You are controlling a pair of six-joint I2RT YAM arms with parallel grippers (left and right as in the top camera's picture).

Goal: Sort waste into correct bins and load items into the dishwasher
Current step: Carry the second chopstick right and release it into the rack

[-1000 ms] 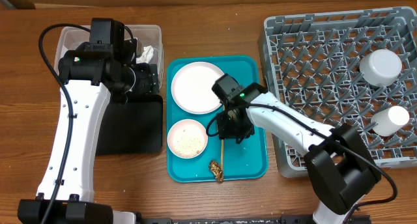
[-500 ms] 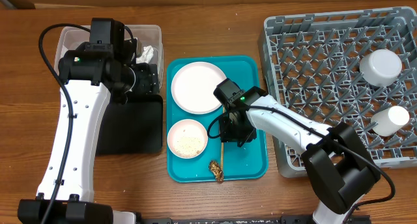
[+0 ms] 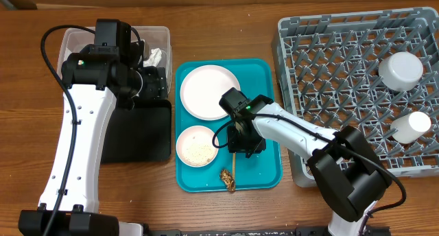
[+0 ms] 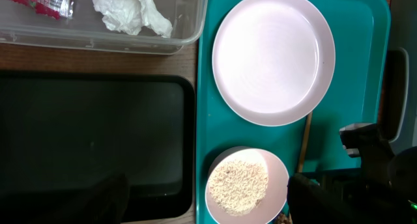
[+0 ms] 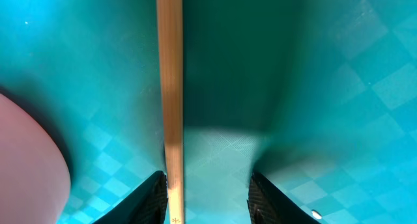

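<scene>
**Right jaws straddle the chopstick on the tray**

The right gripper (image 5: 207, 199) hangs low over the teal tray (image 5: 326, 87), its jaws parted and holding nothing. The chopstick (image 5: 170, 87) lies flat on the tray between the jaws, tight against one fingertip (image 5: 153, 195) and well clear of the other.

It is a thin, straight, pale-brown wooden stick with a smooth face. I judge it light and stiff, not fragile, but low-lying and slick. The fingertips would have to reach the tray floor, and a grip far from its middle would let it swing. Pinch it across its width, near mid-length.

Just beside the jaws stands the small dish (image 3: 197, 145) of rice. The large plate (image 3: 209, 92) sits a little beyond it, and the brown lump (image 3: 228, 180) lies near the stick's far end.

Well apart on one side is the grey rack (image 3: 282, 71). Well apart on the other, the left gripper (image 3: 152, 85) hovers by the clear tub (image 4: 130, 38) and black tray (image 4: 91, 139). Its jaws are spread wide and empty.
</scene>
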